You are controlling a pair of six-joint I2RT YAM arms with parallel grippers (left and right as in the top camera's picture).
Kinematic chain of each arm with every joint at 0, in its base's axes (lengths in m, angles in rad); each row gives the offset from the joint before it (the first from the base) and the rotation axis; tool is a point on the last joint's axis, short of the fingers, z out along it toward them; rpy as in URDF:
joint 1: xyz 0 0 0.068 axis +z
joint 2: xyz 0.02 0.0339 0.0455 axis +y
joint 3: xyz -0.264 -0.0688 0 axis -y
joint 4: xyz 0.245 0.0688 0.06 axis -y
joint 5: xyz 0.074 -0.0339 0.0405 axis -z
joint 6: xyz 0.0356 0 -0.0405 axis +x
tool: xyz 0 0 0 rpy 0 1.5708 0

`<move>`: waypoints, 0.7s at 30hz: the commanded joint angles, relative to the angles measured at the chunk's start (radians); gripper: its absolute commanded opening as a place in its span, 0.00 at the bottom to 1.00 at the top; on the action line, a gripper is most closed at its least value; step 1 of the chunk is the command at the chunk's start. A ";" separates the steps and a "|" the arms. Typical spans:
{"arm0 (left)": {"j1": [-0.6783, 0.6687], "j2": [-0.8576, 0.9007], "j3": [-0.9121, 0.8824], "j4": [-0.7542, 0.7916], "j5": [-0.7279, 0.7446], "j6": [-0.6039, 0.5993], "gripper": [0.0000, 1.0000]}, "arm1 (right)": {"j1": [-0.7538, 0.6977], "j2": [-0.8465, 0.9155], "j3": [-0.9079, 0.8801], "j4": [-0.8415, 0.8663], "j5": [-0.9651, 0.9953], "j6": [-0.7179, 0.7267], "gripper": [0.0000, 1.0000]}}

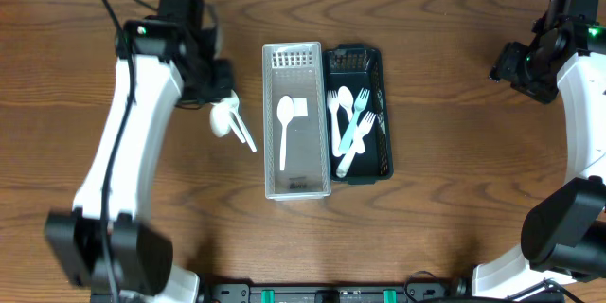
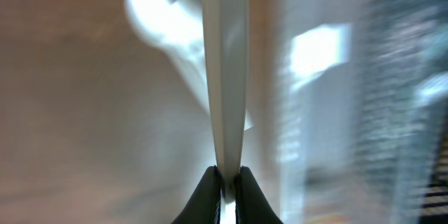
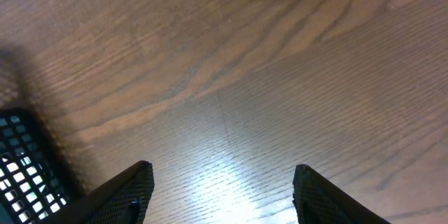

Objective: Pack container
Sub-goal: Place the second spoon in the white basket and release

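Left claw (image 2: 227,180) is found closed, its jaws pinched on the handle of a white plastic utensil (image 2: 225,77). From the overhead view it is judged to be a spoon, though the wrist view is too blurred for this to be confirmed. The utensil is held out beyond the fingertips, above the brown wooden table (image 1: 218,227) and not yet over any container. A second white shape (image 2: 164,17) is seen just beside it; whether this is a separate piece cannot be told.

Near this claw, to its right, a clear rectangular plastic tray (image 1: 267,133) is noted, with one white plastic spoon (image 1: 285,128) laid lengthwise inside. Against the tray's far side a black mesh plastic basket (image 1: 386,156) is noted, with several white and pale blue plastic forks (image 1: 348,131) in it.

Right claw (image 3: 222,173) is found wide open and empty over bare table, the basket off to its left.

Packing is judged partly done: the forks are binned and one spoon is trayed. The held utensil is yet to be placed, presumably in the tray.
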 commanded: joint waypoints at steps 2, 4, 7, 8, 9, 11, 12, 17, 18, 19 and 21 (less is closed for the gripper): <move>-0.150 -0.021 -0.001 0.079 0.082 -0.173 0.06 | 0.003 -0.003 -0.006 -0.006 0.009 -0.007 0.67; -0.212 -0.006 -0.012 0.119 0.029 -0.219 0.06 | 0.005 -0.003 -0.006 -0.011 0.009 -0.007 0.67; -0.280 0.039 -0.032 0.133 -0.074 -0.305 0.06 | 0.006 -0.003 -0.006 -0.018 0.009 -0.006 0.67; -0.297 0.067 -0.040 0.134 -0.090 -0.333 0.06 | 0.006 -0.003 -0.006 -0.018 0.009 -0.004 0.67; -0.306 0.088 -0.044 0.136 -0.092 -0.348 0.06 | 0.006 -0.003 -0.006 -0.018 0.009 -0.004 0.67; -0.314 0.134 -0.045 0.137 -0.092 -0.368 0.06 | 0.006 -0.003 -0.006 -0.018 0.009 -0.004 0.67; -0.314 0.154 -0.045 0.137 -0.091 -0.379 0.06 | 0.006 -0.003 -0.006 -0.021 0.009 -0.004 0.67; -0.278 0.161 -0.021 0.131 -0.058 -0.397 0.25 | 0.006 -0.003 -0.006 -0.025 0.009 -0.004 0.66; -0.264 0.147 -0.011 0.125 -0.049 -0.389 0.34 | 0.006 -0.003 -0.006 -0.025 0.009 -0.004 0.66; -0.248 0.129 -0.003 0.122 -0.042 -0.377 0.41 | 0.006 -0.003 -0.006 -0.025 0.009 -0.005 0.66; -0.211 0.085 0.002 0.118 -0.043 -0.357 0.56 | 0.006 -0.003 -0.006 -0.025 0.009 -0.005 0.67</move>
